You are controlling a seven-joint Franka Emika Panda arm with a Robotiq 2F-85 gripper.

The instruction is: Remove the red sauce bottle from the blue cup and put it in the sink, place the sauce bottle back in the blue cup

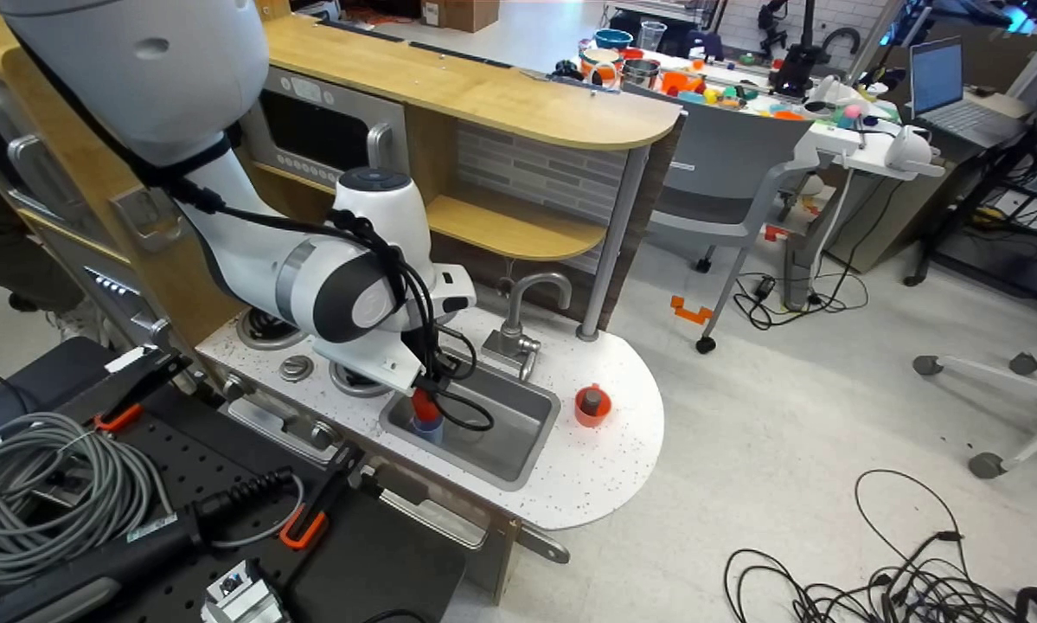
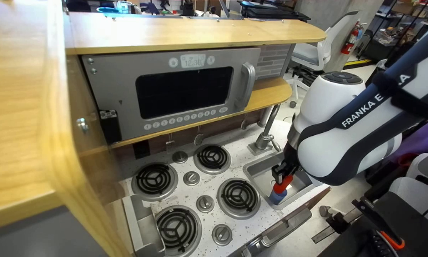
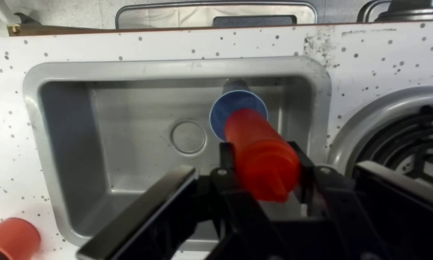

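Note:
The red sauce bottle (image 3: 252, 137) is between the two fingers of my gripper (image 3: 262, 153), which is shut on it near the cap end. The bottle leans. Its lower end overlaps the mouth of the blue cup (image 3: 221, 113) and looks to be inside it; how deep is hidden. The blue cup stands in the sink (image 3: 165, 70), near the wall on the burner side. In both exterior views the bottle (image 1: 425, 407) (image 2: 283, 184) shows above the cup (image 1: 429, 430) (image 2: 278, 197), with the gripper over it.
A low red cup (image 1: 592, 414) with a dark thing in it stands on the white counter beside the sink. The silver faucet (image 1: 514, 320) rises behind the basin. Burners (image 2: 238, 198) lie on the opposite side. A wooden shelf (image 1: 518, 227) and a microwave (image 2: 185, 92) overhang the back.

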